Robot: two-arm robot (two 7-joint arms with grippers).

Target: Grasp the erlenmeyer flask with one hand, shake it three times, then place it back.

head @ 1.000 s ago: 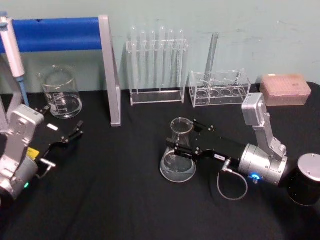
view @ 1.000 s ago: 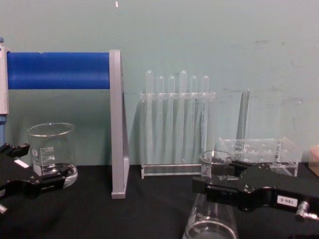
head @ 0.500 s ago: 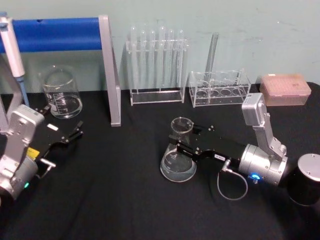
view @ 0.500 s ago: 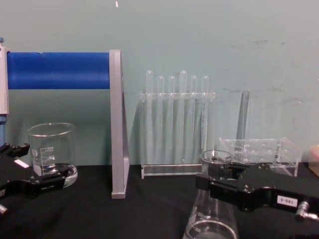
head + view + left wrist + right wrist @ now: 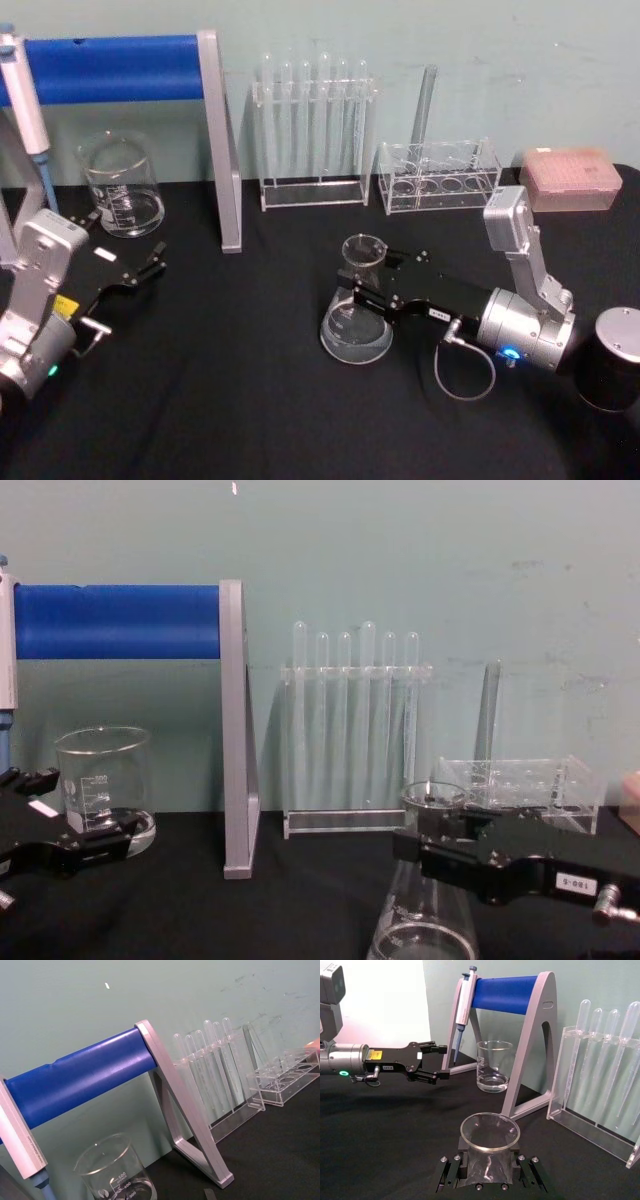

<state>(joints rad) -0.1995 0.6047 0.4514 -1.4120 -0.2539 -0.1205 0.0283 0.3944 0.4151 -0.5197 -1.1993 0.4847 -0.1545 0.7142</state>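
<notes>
Now R gripper (image 5: 365, 272) clamps erlenmeyer flask (image 5: 355, 335) neck; L gripper (image 5: 155, 260) spread, idle by beaker (image 5: 122, 190).

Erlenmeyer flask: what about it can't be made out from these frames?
- Chest view: the base of the erlenmeyer flask is cut off by the bottom edge, so whether it is set down cannot be told there.
- Right wrist view: below the rim, its body is hidden behind the right gripper, shut on its neck.
- Head view: its graduation marks are too small to read.
- Left wrist view: the beaker is cut off by the lower edge.
</notes>
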